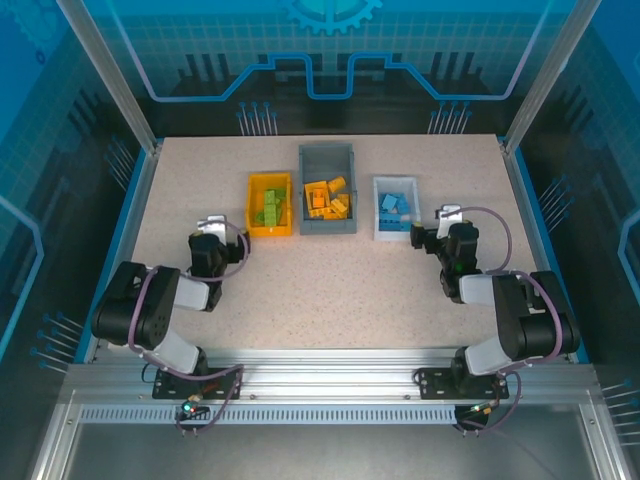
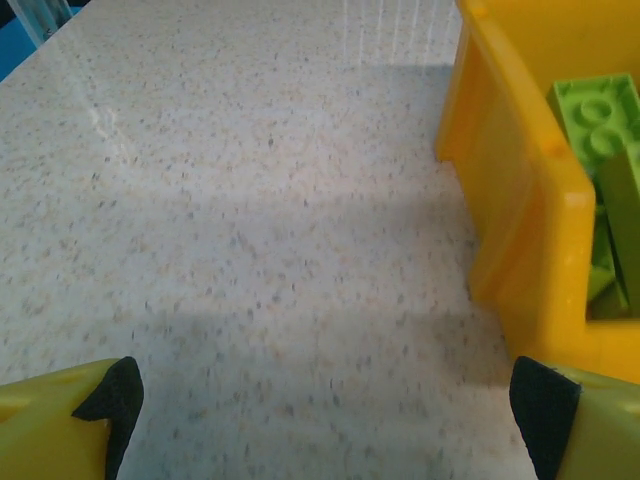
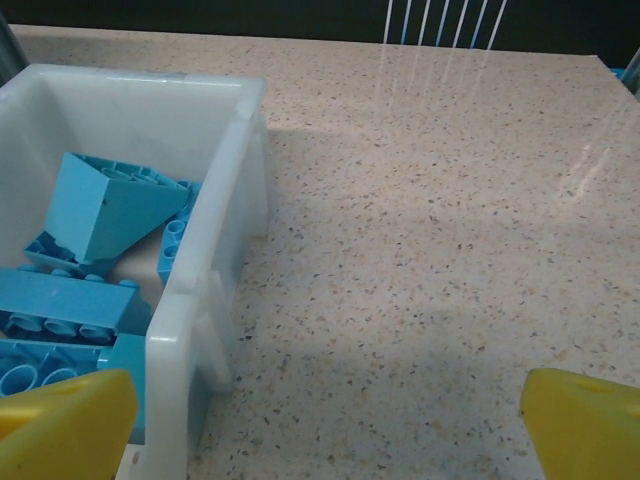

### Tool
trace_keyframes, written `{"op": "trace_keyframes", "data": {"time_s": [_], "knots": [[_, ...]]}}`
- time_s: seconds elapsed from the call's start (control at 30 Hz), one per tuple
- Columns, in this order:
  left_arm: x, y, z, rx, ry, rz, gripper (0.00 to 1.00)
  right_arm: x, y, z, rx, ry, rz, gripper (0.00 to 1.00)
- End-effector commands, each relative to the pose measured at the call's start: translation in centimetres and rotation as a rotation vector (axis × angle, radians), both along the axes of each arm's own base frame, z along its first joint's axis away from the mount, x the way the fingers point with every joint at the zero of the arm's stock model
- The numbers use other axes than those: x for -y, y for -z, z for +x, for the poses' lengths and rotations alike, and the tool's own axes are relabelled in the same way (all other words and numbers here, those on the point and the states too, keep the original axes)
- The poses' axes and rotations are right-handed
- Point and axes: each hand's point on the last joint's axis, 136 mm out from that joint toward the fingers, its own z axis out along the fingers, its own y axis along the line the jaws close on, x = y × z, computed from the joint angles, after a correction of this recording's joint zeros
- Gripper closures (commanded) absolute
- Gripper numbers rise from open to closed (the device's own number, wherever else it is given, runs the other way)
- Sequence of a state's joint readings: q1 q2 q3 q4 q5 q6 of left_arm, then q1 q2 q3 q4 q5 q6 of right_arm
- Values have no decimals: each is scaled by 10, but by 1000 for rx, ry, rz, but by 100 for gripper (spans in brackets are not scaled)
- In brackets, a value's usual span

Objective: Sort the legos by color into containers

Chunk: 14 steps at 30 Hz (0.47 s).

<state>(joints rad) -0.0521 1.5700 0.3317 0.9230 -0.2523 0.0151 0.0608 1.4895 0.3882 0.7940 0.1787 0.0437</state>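
Your tabletop (image 1: 330, 290) carries three bins in a row, centre and towards the far side. Your left arm (image 1: 150, 310) folds in from the near left and your right arm (image 1: 520, 320) from the near right.

The dark grey bin (image 1: 327, 152) is the biggest. It sits in the middle and holds the orange legos (image 1: 328, 197). The yellow-orange bin (image 1: 270, 178), just beside it on the left, holds the lime green legos (image 1: 269, 208). The white translucent bin (image 1: 396, 181) on the right holds the blue legos (image 1: 396, 210).

Left jaws are spread wide with nothing held. There's bare tabletop between the fingertips (image 2: 110, 400), and the yellow-orange bin's corner is close to the right one.

Right jaws are also spread wide and empty. The white translucent bin's right wall is by the left fingertip (image 3: 70, 415), with bare tabletop across the rest of the gap.
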Motion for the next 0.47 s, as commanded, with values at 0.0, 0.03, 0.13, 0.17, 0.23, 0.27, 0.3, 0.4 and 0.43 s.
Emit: {"op": "trace_keyframes", "data": {"time_s": [0.0, 0.03, 0.13, 0.17, 0.23, 0.27, 0.3, 0.4, 0.43], "knots": [[0, -25, 15, 70, 36, -75, 1, 0, -4, 4, 12, 15, -17, 0], [0, -23, 15, 57, 36, -77, 1, -1, -4, 5, 13, 15, -17, 0], [1, -23, 15, 59, 37, -68, 1, 0, -4, 5, 14, 17, -17, 0], [1, -24, 16, 65, 37, -66, 1, 0, -4, 5, 13, 16, -18, 0], [0, -24, 15, 63, 34, -66, 1, 0, -4, 5, 13, 16, -17, 0], [1, -24, 16, 62, 37, -67, 1, 0, -4, 5, 12, 16, -18, 0], [1, -24, 16, 62, 35, -67, 1, 0, -4, 5, 12, 16, -18, 0], [1, -24, 16, 62, 35, -67, 1, 0, -4, 5, 10, 17, -18, 0], [1, -24, 15, 62, 37, -67, 1, 0, -4, 5, 10, 16, -18, 0]]}}
